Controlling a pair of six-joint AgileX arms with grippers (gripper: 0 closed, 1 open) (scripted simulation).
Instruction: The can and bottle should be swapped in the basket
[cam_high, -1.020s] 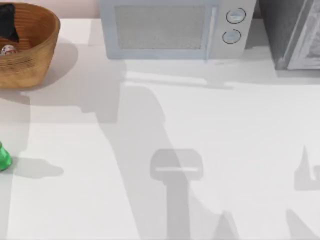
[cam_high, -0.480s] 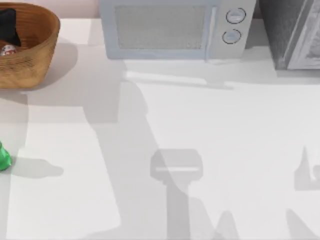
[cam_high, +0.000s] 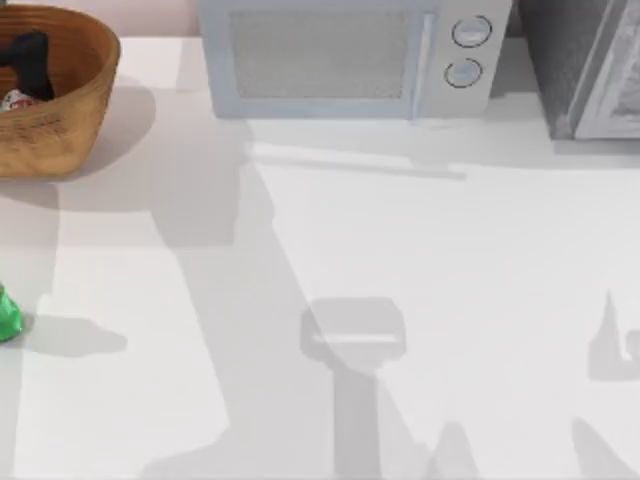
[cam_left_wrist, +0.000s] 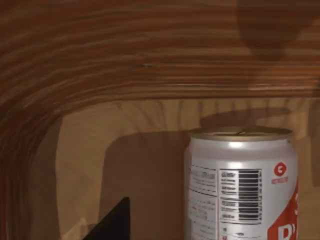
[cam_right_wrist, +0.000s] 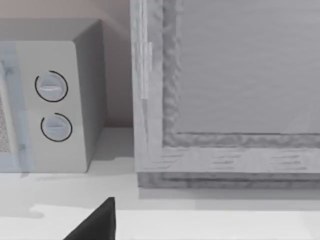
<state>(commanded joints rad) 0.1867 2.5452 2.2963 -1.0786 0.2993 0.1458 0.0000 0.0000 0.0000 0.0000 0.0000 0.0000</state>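
The brown wicker basket (cam_high: 85, 95) stands at the table's far left corner. The white and red can (cam_high: 14, 100) stands upright inside it, near the left edge of the top view. My left gripper (cam_high: 30, 58) is a black shape down inside the basket, just behind and close to the can. The left wrist view looks at the can (cam_left_wrist: 242, 185) from close by, with the basket's ribbed wall (cam_left_wrist: 150, 60) behind it. The green bottle (cam_high: 5, 315) stands on the table at the left edge, well in front of the basket. A dark tip of my right gripper (cam_right_wrist: 95, 222) shows in the right wrist view.
A white microwave (cam_high: 350, 60) stands along the back edge, with a grey appliance (cam_high: 590, 70) at the back right. Both appear in the right wrist view, the microwave (cam_right_wrist: 50, 105) and the grey appliance (cam_right_wrist: 225, 90). Arm shadows fall across the white tabletop (cam_high: 450, 260).
My left gripper has moved a little to the right inside the basket, closer to the can. The arm's shadow on the table has shifted left. The bottle and can have not moved.
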